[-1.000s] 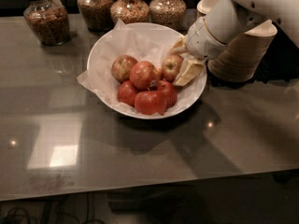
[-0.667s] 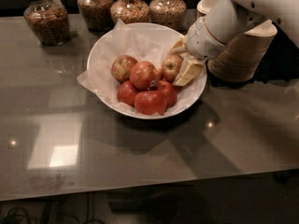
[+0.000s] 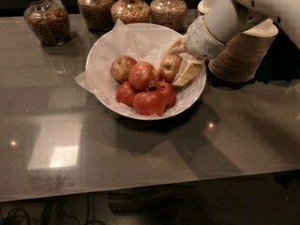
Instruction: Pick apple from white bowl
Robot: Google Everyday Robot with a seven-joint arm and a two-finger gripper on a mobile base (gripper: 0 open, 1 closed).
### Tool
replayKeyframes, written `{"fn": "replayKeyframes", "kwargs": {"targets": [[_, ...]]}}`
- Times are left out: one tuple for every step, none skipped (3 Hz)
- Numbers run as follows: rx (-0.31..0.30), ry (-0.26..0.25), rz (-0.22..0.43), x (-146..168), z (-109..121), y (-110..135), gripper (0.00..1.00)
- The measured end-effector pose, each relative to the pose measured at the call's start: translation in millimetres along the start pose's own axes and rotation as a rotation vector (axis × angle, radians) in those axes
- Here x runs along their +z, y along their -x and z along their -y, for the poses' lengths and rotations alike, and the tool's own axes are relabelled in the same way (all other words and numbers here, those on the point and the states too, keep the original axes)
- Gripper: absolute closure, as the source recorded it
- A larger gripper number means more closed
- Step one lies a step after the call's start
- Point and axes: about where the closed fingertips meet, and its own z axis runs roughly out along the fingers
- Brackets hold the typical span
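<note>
The white bowl (image 3: 101, 55), wide and lined with crinkled white paper, stands on the dark table and holds several apples. The pale yellowish apple (image 3: 168, 67) with a pink blush lies at the bowl's right side. My gripper (image 3: 179, 63) reaches into the bowl from the upper right. One finger (image 3: 176, 46) lies against the apple's top and the other (image 3: 186, 74) against its lower right side, shut on it. The apple still rests among the others. Deeper red apples (image 3: 149, 102) fill the middle and front, and a duller brownish apple (image 3: 122, 68) lies at the left.
Several glass jars of grains and nuts (image 3: 47, 20) stand along the table's back edge. A stack of beige disposable bowls (image 3: 241, 55) stands right of the white bowl, under my arm. The table's front edge runs along the bottom.
</note>
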Motion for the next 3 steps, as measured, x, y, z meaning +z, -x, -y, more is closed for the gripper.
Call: {"fn": "replayKeyframes", "kwargs": {"targets": [[-0.003, -0.002, 0.119, -13.4, 3.7, 13.7, 1.00], [-0.015, -0.012, 0.296, -46.5, 11.2, 47.7, 1.00], [-0.026, -0.016, 0.405, -77.0, 13.0, 76.6, 1.00]]}}
